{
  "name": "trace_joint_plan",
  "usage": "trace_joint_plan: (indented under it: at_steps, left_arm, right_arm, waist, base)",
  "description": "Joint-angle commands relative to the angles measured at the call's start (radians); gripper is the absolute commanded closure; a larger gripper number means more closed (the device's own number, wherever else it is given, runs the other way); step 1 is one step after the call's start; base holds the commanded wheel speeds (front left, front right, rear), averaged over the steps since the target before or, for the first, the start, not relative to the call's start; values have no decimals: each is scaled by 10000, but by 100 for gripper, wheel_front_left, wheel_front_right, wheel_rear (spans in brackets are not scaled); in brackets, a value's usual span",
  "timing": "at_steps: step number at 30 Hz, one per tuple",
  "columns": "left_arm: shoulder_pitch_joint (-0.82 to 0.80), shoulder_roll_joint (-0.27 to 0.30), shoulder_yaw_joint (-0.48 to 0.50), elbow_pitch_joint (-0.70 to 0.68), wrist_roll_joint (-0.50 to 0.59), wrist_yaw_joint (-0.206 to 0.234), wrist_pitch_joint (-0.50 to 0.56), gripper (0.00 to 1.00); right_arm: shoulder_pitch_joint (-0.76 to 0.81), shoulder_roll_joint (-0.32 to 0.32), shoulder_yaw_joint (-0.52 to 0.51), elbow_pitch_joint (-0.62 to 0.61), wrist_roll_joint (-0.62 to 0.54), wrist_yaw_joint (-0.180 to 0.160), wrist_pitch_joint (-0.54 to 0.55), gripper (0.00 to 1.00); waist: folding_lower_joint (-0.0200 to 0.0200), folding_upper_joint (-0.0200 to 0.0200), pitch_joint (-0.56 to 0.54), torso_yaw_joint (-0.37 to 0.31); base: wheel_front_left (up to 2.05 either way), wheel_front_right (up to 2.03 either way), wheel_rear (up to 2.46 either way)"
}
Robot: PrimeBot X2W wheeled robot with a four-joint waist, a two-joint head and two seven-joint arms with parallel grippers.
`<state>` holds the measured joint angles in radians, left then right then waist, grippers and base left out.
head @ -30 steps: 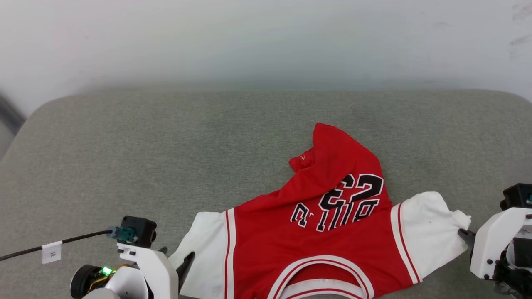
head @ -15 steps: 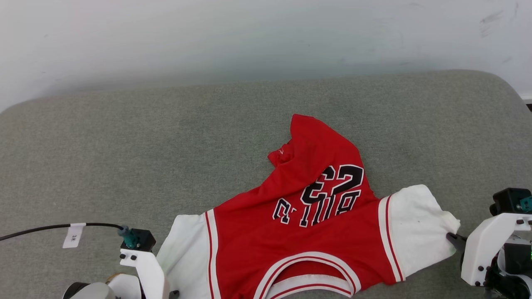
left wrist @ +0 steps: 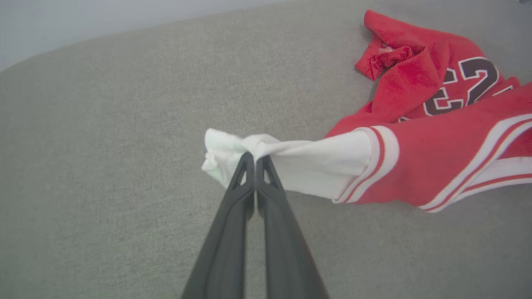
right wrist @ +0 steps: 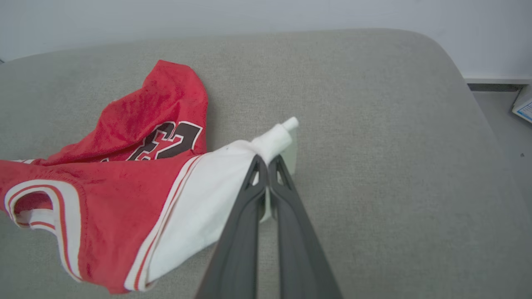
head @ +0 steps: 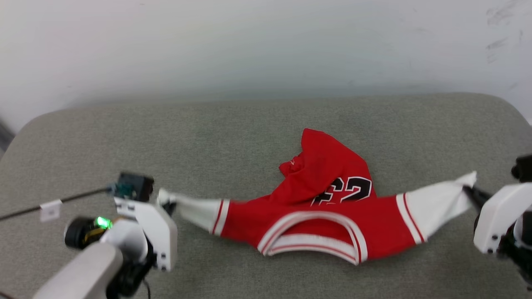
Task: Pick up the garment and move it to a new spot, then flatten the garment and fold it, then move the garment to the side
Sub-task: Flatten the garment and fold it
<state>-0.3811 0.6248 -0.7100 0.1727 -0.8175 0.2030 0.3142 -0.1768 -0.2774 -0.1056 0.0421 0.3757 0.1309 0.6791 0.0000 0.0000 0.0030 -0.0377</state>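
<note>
Nearest the robot, over the near left part of the grey upholstered cushion [head: 124, 137], the left gripper [left wrist: 254, 160] has its two dark fingers pressed together on the bunched cuff of a white sleeve [left wrist: 316, 166]. A green light [head: 102, 222] glows on that wrist, and a thin black cable with a white tag [head: 50, 209] runs off toward the cushion's left end.

Near the cushion's right end, the right gripper [right wrist: 266, 162] is likewise clenched, pinching the tip of the other white sleeve [right wrist: 208, 199].

The red jersey [head: 324, 220] hangs between the two grips across the near middle of the cushion. Its shoulder line is drawn out taut, with the sleeves pulled into narrow cones. It looks raised off the fabric there, though the frames do not settle how far. The red-and-white striped collar [head: 311, 232] sags open toward the robot.

Behind it, toward the cushion's centre, the rest of the jersey lies rumpled on the upholstery. The black, white-outlined number 23 [head: 353, 189] is partly hidden by the lifted front edge, and a folded red hem corner [head: 322, 143] points at the cushion's far edge.

Beyond that edge stands a plain pale wall [head: 249, 41].
</note>
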Motion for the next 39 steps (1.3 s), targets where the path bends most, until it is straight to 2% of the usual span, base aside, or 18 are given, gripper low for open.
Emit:
trace_joint_plan:
  at_steps: [1,4,7,17,23,28,33,39]
  left_arm:
    - [-321,20,137,-136,64,60,-133,100]
    - [-1313,-75,517,-460,349,193,-462,100]
    - [-2447,-415,896,-251,326,75,-673,100]
    - [-6936,-1470,1733,2533,633,-726,-1706,100]
    - [-9284,-1764,2142,4144,944,-1086,-2734,100]
    - [-11130,-1800,2462,5075,1159,-1370,-3759,100]
    - [-12036,-1792,2508,5685,1285,-1614,-4183,100]
    - [-12089,-2072,2423,6528,1159,-1871,-4379,100]
  right_arm:
    - [-327,-19,-45,32,-67,-3,-105,100]
    - [-1218,-189,-11,326,-306,-3,-453,100]
    - [-2366,-314,132,712,-427,-3,-824,100]
    - [-7242,-339,603,2787,-747,-3,-2541,100]
    - [-10012,-271,1075,3988,-1282,-3,-3631,100]
    - [-12311,-176,1644,4993,-1617,-3,-4666,100]
    - [-13483,-111,2239,5756,-1674,-3,-5302,100]
    - [-13936,46,2790,6734,-1582,-3,-5693,100]
  waist:
    - [0,0,-27,57]
    - [0,0,51,203]
    - [0,0,280,296]
    - [0,0,2007,165]
    - [0,0,3201,-15]
    - [0,0,4053,-186]
    - [0,0,4561,-241]
    - [0,0,4965,-120]
  base:
    - [0,0,0]
    - [0,0,0]
    - [0,0,0]
    - [0,0,0]
    - [0,0,0]
    - [0,0,0]
    - [0,0,0]
    - [0,0,0]
